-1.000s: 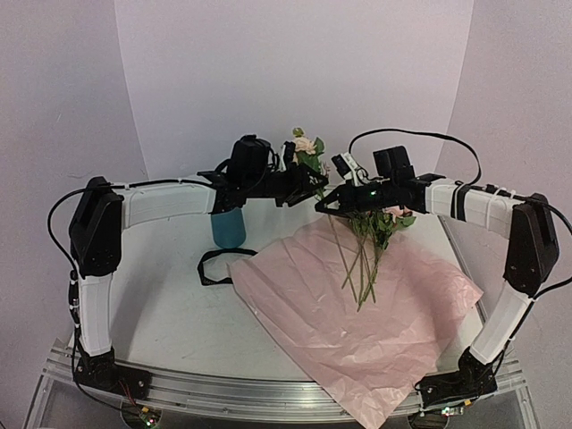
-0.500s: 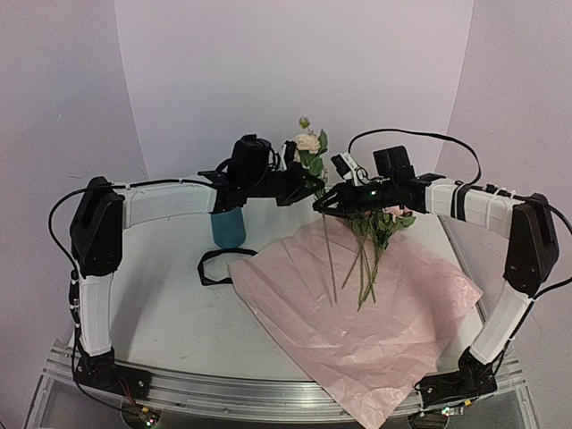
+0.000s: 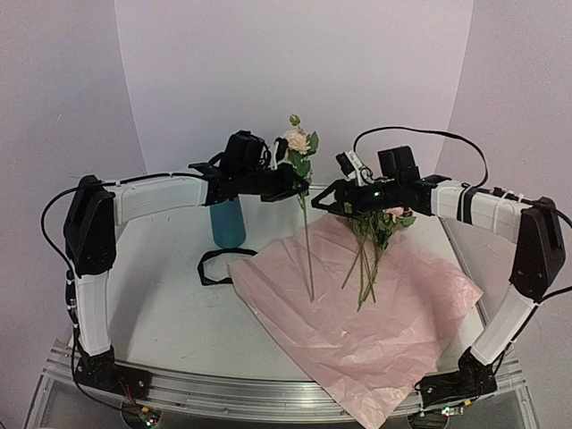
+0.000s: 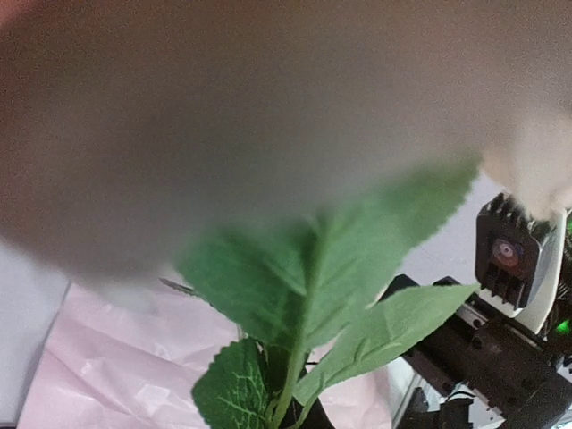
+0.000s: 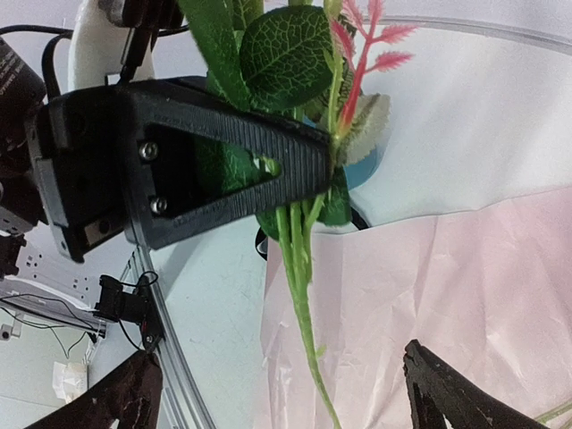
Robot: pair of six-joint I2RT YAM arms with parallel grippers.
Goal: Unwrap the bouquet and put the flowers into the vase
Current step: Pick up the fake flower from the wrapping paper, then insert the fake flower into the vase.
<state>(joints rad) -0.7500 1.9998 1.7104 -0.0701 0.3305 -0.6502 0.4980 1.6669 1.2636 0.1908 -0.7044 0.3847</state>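
Pink paper (image 3: 375,331) lies spread over the 5 o'clock part of the table (image 3: 161,304), with the black ribbon (image 3: 214,264) just off its 9 o'clock edge and loose flowers (image 3: 368,255) on its 1 o'clock part under the right arm. Right gripper (image 3: 329,200) is released, jaws wide, nothing in them. At its 9 o'clock the left gripper (image 3: 298,185) is clenched on a single cream rose (image 3: 296,141), stem hanging over the paper, and the vase (image 3: 229,225) stands upright at the table's 11 o'clock, apart from it.
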